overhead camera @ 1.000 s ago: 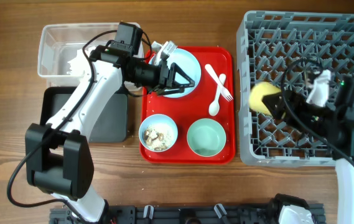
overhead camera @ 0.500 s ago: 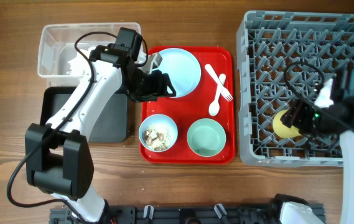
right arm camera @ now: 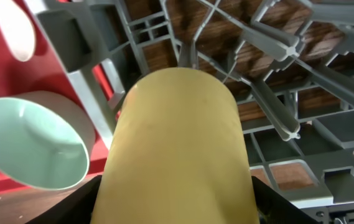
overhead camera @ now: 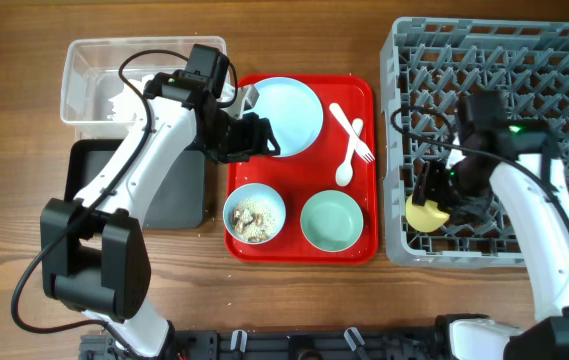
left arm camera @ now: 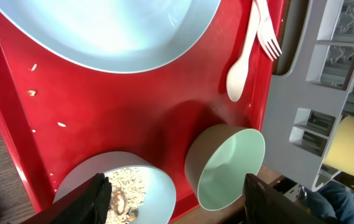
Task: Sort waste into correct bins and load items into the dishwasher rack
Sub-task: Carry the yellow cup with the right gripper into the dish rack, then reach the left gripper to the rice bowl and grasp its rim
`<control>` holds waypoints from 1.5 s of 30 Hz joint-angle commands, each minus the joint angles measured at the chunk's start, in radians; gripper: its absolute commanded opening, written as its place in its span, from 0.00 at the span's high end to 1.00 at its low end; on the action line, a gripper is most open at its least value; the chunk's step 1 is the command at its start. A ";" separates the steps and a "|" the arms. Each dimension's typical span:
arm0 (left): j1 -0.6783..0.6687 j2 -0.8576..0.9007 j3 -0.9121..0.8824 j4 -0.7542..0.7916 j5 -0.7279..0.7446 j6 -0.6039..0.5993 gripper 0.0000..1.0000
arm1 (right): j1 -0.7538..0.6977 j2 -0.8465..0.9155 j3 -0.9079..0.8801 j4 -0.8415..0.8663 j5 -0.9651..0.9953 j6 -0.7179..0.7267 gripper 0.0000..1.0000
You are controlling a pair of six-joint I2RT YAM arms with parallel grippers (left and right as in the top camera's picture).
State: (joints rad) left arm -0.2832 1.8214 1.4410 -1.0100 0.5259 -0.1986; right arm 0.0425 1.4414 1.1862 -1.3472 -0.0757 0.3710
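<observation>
My left gripper [overhead camera: 262, 138] is open and empty, hovering over the red tray by the left edge of the pale blue plate [overhead camera: 289, 112]. In the left wrist view its fingers [left arm camera: 177, 199] straddle the bowl with food scraps [left arm camera: 133, 186] and the empty blue-green bowl [left arm camera: 229, 165]. The white spoon [overhead camera: 345, 165] and fork [overhead camera: 354, 135] lie on the tray's right side. My right gripper [overhead camera: 432, 195] is shut on the yellow cup [right arm camera: 177, 143], holding it low in the front-left corner of the grey dishwasher rack [overhead camera: 504, 60]. A white tissue [overhead camera: 119, 100] lies in the clear tub [overhead camera: 89, 60].
The red tray [overhead camera: 364, 95] lies between the bins and the rack. The black tray [overhead camera: 179, 190] sits in front of the clear tub, partly under my left arm. A few crumbs [left arm camera: 32, 93] lie on the red tray.
My right gripper carried the yellow cup from the rack's left middle down to its front-left corner. My left gripper drew back from over the plate to its left edge, then stayed still.
</observation>
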 commanded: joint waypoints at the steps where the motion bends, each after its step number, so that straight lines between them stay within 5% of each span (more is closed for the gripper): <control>1: -0.002 -0.017 0.012 0.002 -0.009 0.013 0.31 | 0.011 0.019 -0.002 -0.007 0.058 0.050 0.56; 8: -0.002 -0.017 0.012 0.002 -0.012 0.035 0.31 | 0.011 0.021 -0.005 -0.022 0.061 0.021 0.44; 17: -0.002 -0.017 0.012 0.002 -0.012 0.035 0.30 | 0.011 0.022 -0.014 -0.024 0.061 0.021 0.12; 26: -0.002 -0.017 0.012 0.000 -0.012 0.035 0.30 | 0.011 0.018 0.038 -0.018 0.050 -0.007 0.15; 37: 0.000 -0.100 0.100 -0.041 -0.043 0.038 0.30 | 0.046 -0.062 0.394 -0.069 -0.090 -0.128 0.21; 45: -0.001 -0.224 0.106 -0.094 -0.112 0.001 0.31 | 0.226 -0.076 0.330 -0.015 -0.139 -0.096 0.21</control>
State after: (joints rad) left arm -0.2832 1.6432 1.5288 -1.0779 0.4770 -0.1841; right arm 0.1837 1.3571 1.5620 -1.3972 -0.1734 0.2672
